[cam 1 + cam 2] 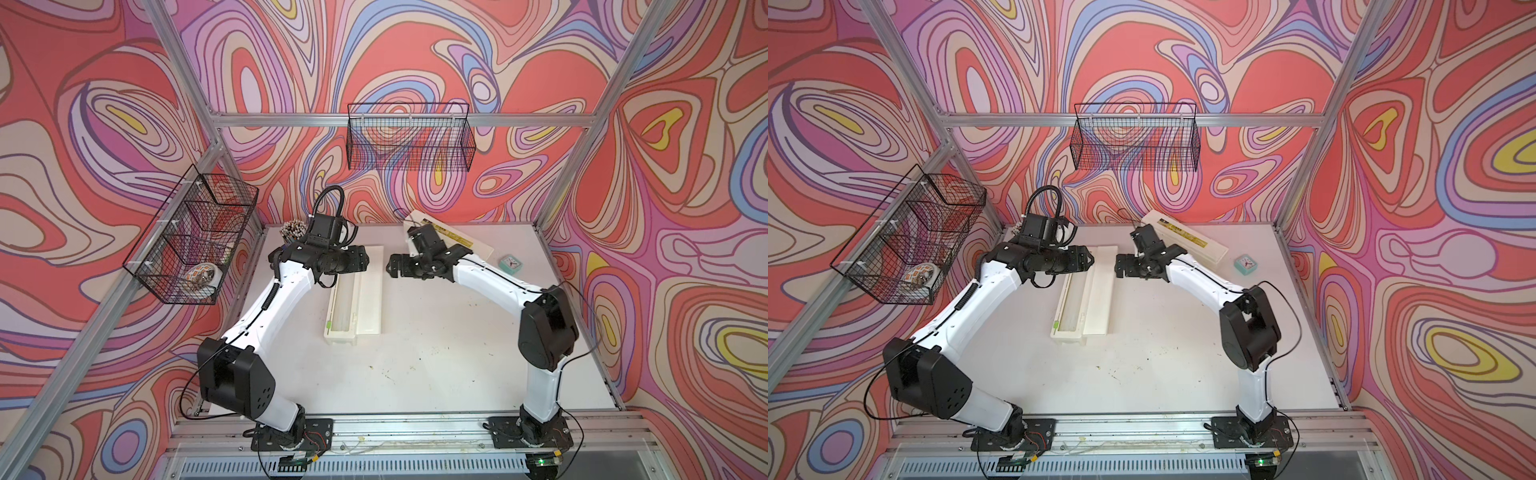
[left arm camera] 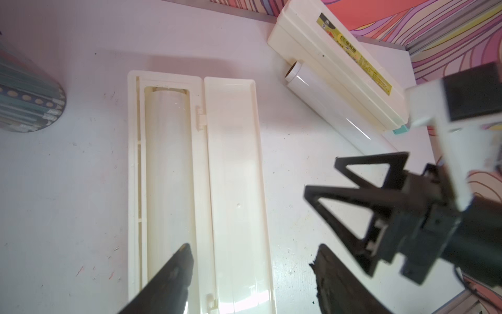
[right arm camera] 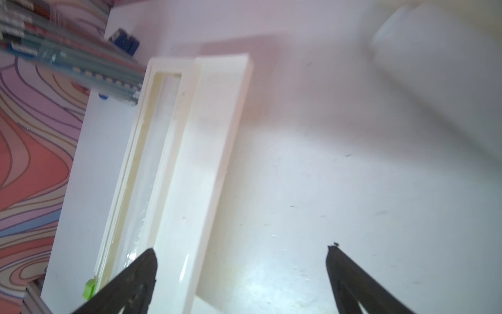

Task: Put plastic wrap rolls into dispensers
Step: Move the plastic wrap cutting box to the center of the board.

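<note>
One dispenser lies open mid-table, its lid folded flat beside the tray, a green tab at its near end. A plastic wrap roll rests inside the tray. The other dispenser lies shut at the back right, showing its yellow label, with a second roll on the table against it. My left gripper hangs open above the open dispenser's far part, holding nothing. My right gripper faces it, wide open and empty, above the bare table beside the lid.
A cup of pencils stands at the back left, close behind my left wrist. A small teal clock sits at the right. A blue stapler is near the back wall. Wire baskets hang on the walls.
</note>
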